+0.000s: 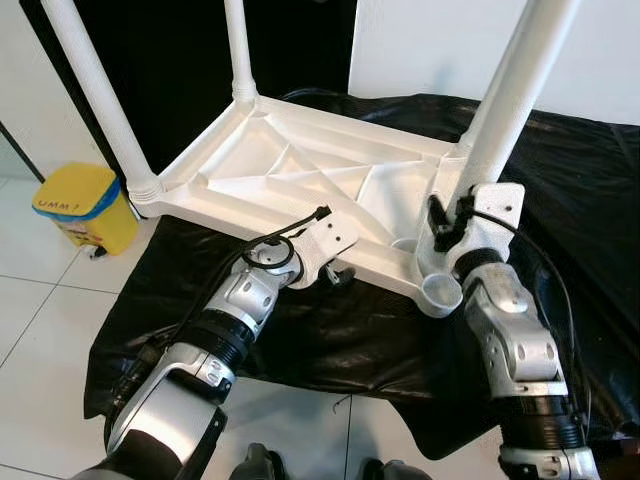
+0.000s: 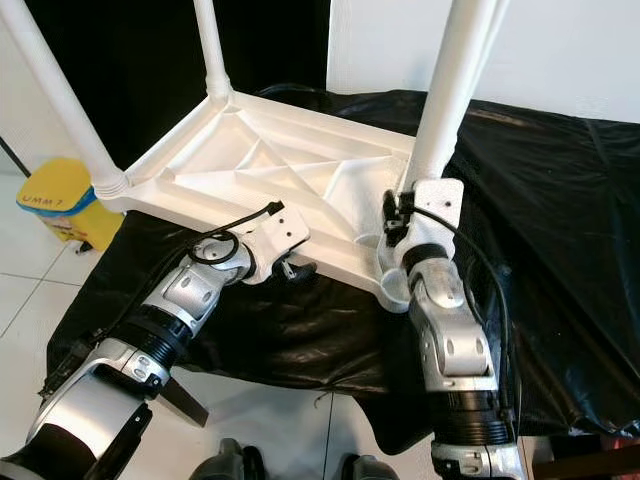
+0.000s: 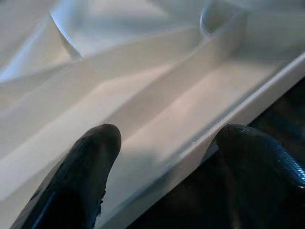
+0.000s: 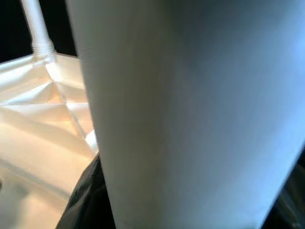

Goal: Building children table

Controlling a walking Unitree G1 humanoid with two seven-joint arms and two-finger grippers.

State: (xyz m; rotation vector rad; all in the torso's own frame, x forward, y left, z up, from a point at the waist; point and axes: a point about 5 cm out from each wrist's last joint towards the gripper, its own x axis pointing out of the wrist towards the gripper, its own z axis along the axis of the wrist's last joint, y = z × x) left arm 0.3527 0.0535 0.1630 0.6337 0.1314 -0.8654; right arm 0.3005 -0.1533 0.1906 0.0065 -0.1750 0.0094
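The left wrist view showed the left gripper point(image 3: 164, 157) open astride the rim of the upturned white table point(image 1: 300, 170) on the black sheet point(image 1: 590, 190); right gripper point(image 1: 450, 225) at a leg point(image 1: 510, 90), fingers' state unclear

Upturned white tabletop point(image 1: 300, 170) lay on the black sheet point(image 1: 590, 190), ribbed underside up; ribs split it into shallow pockets, open from above. Three legs blocked the corners: far-left leg point(image 1: 95, 85), far-middle leg point(image 1: 238, 50), right leg point(image 1: 515, 85). Fourth socket point(image 1: 441, 291) at the near-right corner stood open from above. Left gripper point(image 3: 162, 148) straddled the near rim, one finger point(image 3: 78, 176) over the ribs, the other over the sheet. Right gripper point(image 1: 470, 215) held a loose fourth leg; in the right wrist view that leg blocked nearly everything. Open span between the legs over mid-tabletop. Yellow bin point(image 1: 85, 205) stood on the floor just off the left corner. White wall point(image 1: 610, 50) closed the far side.
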